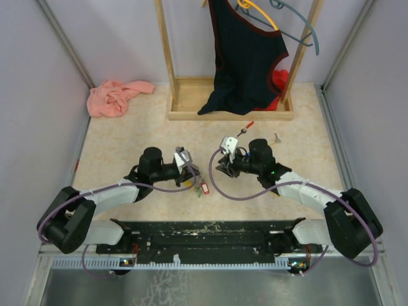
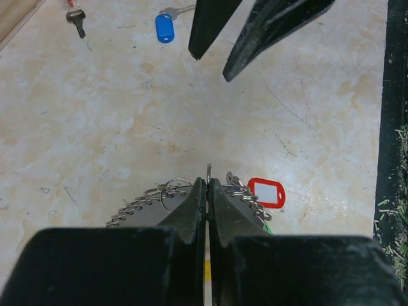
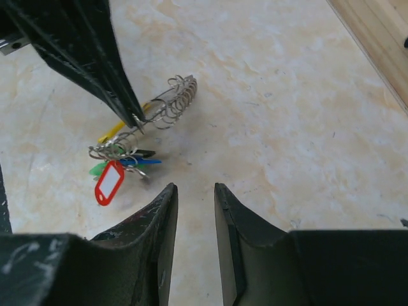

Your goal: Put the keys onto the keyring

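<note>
- The left gripper [image 2: 208, 185] is clamped on the keyring [image 2: 143, 207] (its red tag [image 2: 266, 192] hangs alongside).
- The right gripper [image 3: 194, 191] is empty, jaws narrowly apart, and points at the ring.
- The blue key [image 2: 164, 28] lies on the table [image 2: 95, 115] beyond the right gripper, so that arm looks nearer.

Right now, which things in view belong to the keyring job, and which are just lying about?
Job: keyring in the left tool; blue-headed key; red-headed key.
Lying about: pink cloth; wooden rack; dark garment.
</note>
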Controlling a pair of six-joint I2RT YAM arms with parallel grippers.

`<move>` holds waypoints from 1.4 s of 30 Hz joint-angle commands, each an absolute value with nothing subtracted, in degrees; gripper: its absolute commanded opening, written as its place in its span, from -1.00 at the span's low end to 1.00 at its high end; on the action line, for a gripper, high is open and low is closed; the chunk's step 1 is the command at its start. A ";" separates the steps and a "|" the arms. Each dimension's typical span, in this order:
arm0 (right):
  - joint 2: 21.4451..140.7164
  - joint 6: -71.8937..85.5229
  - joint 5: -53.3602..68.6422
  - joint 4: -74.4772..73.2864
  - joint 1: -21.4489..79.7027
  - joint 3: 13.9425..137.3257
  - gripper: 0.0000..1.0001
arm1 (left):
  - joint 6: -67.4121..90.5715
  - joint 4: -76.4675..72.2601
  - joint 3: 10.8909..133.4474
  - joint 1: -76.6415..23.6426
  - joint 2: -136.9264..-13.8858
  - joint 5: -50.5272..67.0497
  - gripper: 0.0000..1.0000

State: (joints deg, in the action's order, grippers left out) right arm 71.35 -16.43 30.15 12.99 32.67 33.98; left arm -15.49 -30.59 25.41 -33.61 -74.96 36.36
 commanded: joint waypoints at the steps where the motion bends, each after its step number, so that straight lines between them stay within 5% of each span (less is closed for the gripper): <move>1: 69.06 -20.85 29.05 23.09 36.63 32.46 -0.40 | -13.76 -27.24 28.18 -33.27 -75.59 36.27 -0.98; 42: 84.49 -21.57 20.76 40.40 46.67 31.39 -0.53 | -9.26 -28.37 29.44 -33.28 -76.48 39.30 -0.98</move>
